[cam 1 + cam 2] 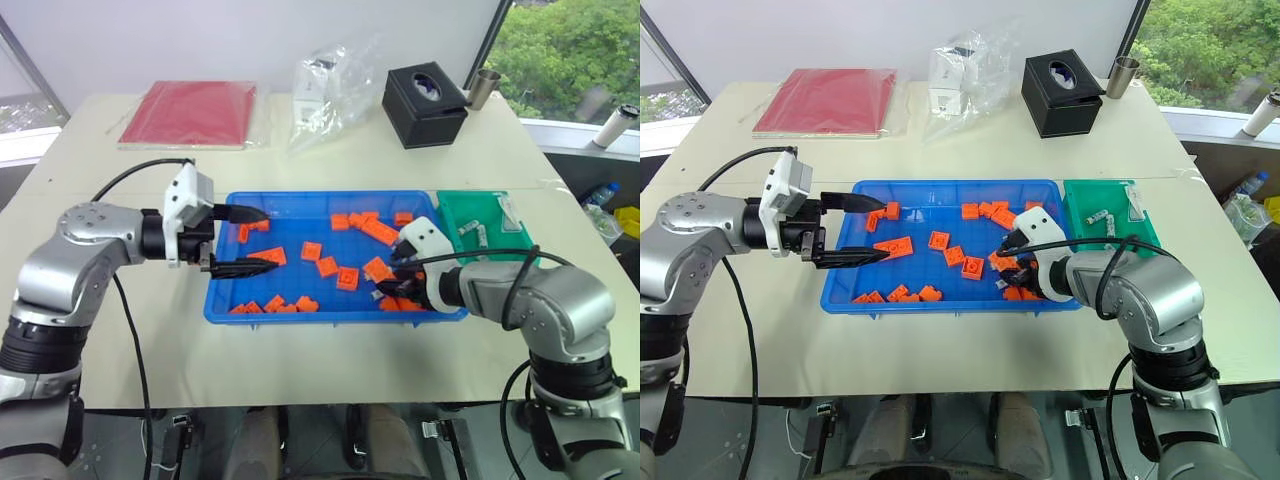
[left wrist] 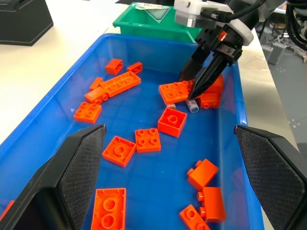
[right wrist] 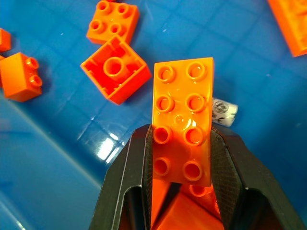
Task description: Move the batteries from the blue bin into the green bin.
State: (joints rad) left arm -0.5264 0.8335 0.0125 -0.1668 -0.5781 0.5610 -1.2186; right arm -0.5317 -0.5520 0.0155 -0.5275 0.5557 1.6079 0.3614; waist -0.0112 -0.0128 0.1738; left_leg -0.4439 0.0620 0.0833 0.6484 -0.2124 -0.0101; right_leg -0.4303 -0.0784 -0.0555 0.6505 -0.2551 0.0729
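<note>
Several batteries (image 1: 478, 233) are already lying in the green bin (image 1: 520, 246) at the frame's right. The right hand (image 3: 181, 165) is clenching an orange brick (image 3: 183, 120) inside the blue bin (image 1: 300, 203), a remaining battery (image 3: 224, 111) lying just beside it. The left hand (image 1: 255, 240) is hovering released over the bin's left end.

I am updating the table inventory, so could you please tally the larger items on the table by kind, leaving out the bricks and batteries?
Bins: 2 (blue bin, green bin)
Red folder: 1
Clear plastic bag: 1
Black tissue box: 1
Metal cup: 1
Total: 6
</note>
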